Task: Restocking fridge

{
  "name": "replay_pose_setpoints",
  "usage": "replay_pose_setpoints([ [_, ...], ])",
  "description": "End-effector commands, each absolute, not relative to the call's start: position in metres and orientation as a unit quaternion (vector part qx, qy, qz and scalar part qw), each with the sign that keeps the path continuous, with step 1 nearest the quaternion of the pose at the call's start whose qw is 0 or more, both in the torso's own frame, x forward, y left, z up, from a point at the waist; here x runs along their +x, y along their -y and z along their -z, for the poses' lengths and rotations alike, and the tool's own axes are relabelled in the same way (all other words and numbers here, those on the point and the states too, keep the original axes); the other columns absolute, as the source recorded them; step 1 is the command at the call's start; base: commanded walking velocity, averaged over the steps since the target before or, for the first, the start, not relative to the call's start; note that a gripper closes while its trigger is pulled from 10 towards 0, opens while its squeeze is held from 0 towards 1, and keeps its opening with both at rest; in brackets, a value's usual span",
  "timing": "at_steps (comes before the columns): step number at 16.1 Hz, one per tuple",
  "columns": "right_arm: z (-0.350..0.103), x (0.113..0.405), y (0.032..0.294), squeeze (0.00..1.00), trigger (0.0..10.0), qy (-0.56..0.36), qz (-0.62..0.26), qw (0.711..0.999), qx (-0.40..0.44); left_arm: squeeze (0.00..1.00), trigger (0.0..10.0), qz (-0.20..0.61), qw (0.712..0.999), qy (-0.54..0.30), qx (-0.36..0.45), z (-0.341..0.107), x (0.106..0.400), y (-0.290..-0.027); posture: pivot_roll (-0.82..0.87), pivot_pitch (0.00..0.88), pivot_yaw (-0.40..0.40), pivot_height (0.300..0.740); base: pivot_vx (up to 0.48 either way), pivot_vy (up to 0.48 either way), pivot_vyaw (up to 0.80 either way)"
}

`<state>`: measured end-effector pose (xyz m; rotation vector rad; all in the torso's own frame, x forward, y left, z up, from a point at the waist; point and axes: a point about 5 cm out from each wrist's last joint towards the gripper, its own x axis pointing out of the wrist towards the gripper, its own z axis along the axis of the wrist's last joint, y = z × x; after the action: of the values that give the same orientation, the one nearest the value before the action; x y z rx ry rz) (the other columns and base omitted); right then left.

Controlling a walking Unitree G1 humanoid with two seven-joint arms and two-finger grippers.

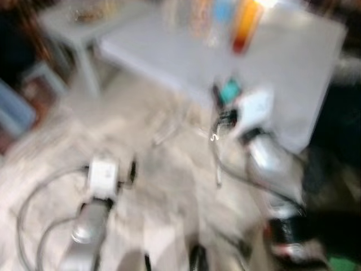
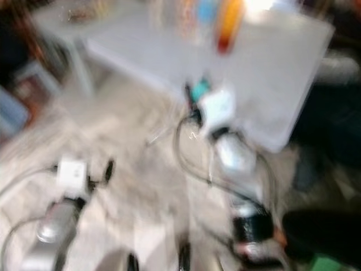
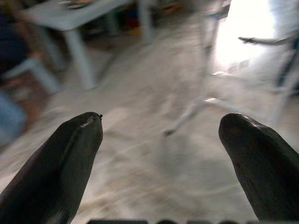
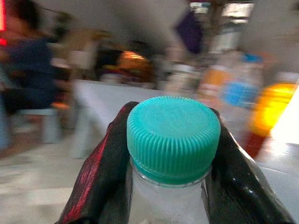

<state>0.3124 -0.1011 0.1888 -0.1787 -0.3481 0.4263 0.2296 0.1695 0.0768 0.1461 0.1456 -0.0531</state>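
The head views are blurred by motion. My right gripper [image 4: 171, 119] is shut on a clear bottle [image 4: 170, 203] with a ribbed teal cap [image 4: 173, 140], its black fingers [image 4: 100, 177] pressed against both sides of the neck. The teal cap [image 1: 230, 90] hangs in front of the white table's [image 1: 293, 73] near edge. My left arm [image 1: 101, 180] is low on the left above the pale floor. Its gripper [image 3: 163, 140] is open, with nothing between the fingers.
Several bottles stand at the table's far side, among them an orange one [image 1: 246, 25] and a blue-labelled one [image 4: 238, 91]. A second pale table [image 1: 73, 25] stands to the left. A seated person [image 4: 28, 70] is to the left of it. Cables [image 1: 34, 220] trail from both arms.
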Motion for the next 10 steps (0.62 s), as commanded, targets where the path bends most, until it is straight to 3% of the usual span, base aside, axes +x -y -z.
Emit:
replay_pose_setpoints([
  [1,-0.198,0.310,0.097,0.00,10.0,0.194,-0.225,0.951,-0.087,0.00,10.0,0.018,0.994,-0.078,0.079,-0.076,0.229,-0.170,-0.04,0.134,0.008,0.740,0.000,0.000,0.79],
  [6,-0.170,0.306,0.106,0.00,10.0,0.143,-0.216,0.961,-0.093,0.00,10.0,-0.043,0.991,-0.088,0.092,-0.068,0.221,-0.203,-0.01,0.141,0.018,0.740,0.000,0.000,0.79],
  [10,-0.151,0.296,0.107,0.00,10.0,0.118,-0.226,0.962,-0.098,0.00,10.0,-0.056,0.991,-0.071,0.094,-0.073,0.224,-0.204,0.02,0.130,-0.025,0.740,0.000,0.000,0.79],
])
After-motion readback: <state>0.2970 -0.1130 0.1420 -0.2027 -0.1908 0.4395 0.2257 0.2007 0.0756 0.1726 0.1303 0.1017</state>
